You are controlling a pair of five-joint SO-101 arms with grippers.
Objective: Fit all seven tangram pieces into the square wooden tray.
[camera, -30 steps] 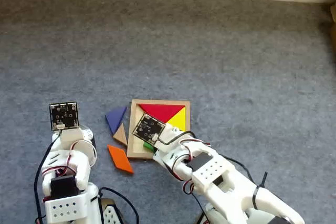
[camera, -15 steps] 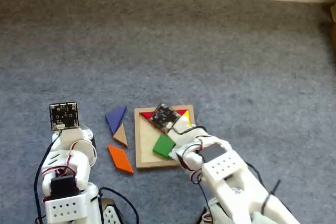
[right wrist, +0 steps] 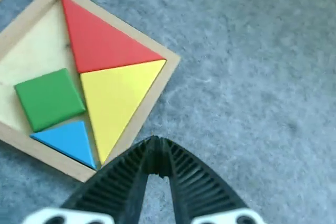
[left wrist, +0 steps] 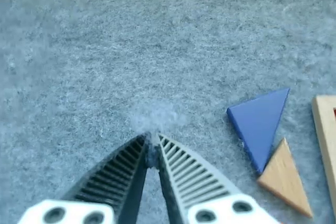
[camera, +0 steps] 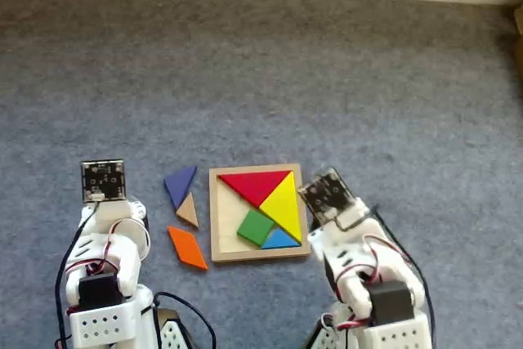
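Lower centre of the high view: square wooden tray (camera: 214,218), flat on the grey bench (camera: 368,79), four pieces inside. Along its top edge, red triangle (camera: 257,184); down its right edge, yellow triangle (camera: 283,206), meeting the red along a diagonal. Below them, green square (camera: 256,227), tilted on a corner, and just to its right, against the bottom edge, light blue triangle (camera: 282,239). Bare wood down the tray's left side. Outside the tray, just left of it: dark blue triangle (camera: 180,185), with tan triangle (camera: 188,212) touching it from below, and lower still, apart from both, orange parallelogram (camera: 187,248). Lower left of the frame: left arm (camera: 106,259), well left of the loose pieces. In the left wrist view, left jaws pressed tip to tip, nothing between them, over bare bench, the dark blue and tan triangles off to one side. Lower right of the high view: right arm (camera: 368,271), close beside the tray's right edge. In the right wrist view, right jaws likewise closed on nothing, tips just outside the tray's rim by the yellow triangle.
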